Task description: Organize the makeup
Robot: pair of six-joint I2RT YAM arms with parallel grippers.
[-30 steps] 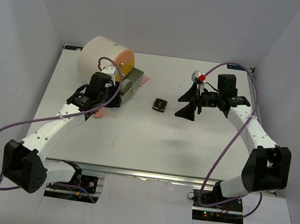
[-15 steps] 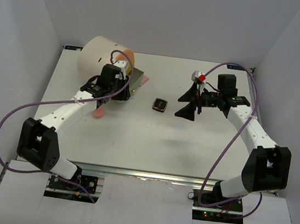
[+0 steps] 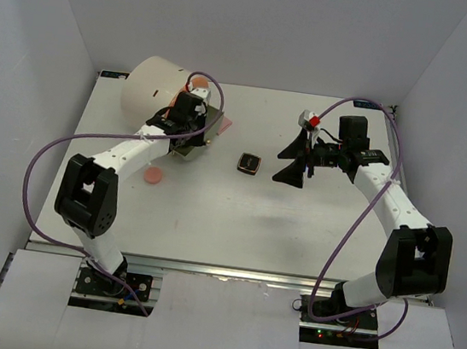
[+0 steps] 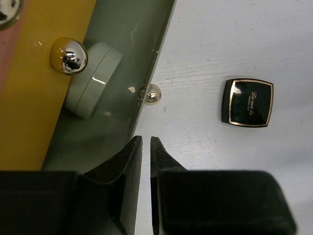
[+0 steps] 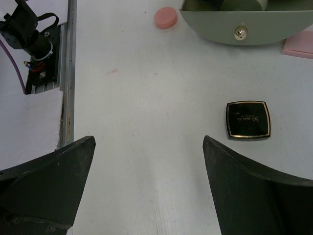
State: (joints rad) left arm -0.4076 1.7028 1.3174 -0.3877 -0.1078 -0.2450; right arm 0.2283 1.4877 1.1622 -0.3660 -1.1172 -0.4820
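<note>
- Looking at the left gripper (image 4: 145, 142) first: we see its fingers pinched nearly together, with only a thin slit between them and nothing caught in it.
- Those tips hang over the front edge of a pulled-out greenish drawer (image 4: 122, 44), just short of its little gold knob (image 4: 153, 94).
- Inside that drawer we can make out a pale round jar (image 4: 93, 78), close to a yellow drawer front (image 4: 34, 107) with a shiny chrome knob (image 4: 68, 55).
- The right gripper (image 5: 149, 142) is spread wide and empty, hovering above bare table (image 5: 146, 88).
- The black-gold square compact (image 5: 248, 120) lies flat on the table between the two grippers, apart from both and clear of the drawer.
- A round pink pad (image 3: 154, 176) sits loose on the table on the near side of the drawer, by the left arm.
- The drawer sticks out of a big cream cylinder (image 3: 155, 87).
- A flat pink piece (image 5: 298, 46) pokes out just past the drawer; we can't tell what it is.
</note>
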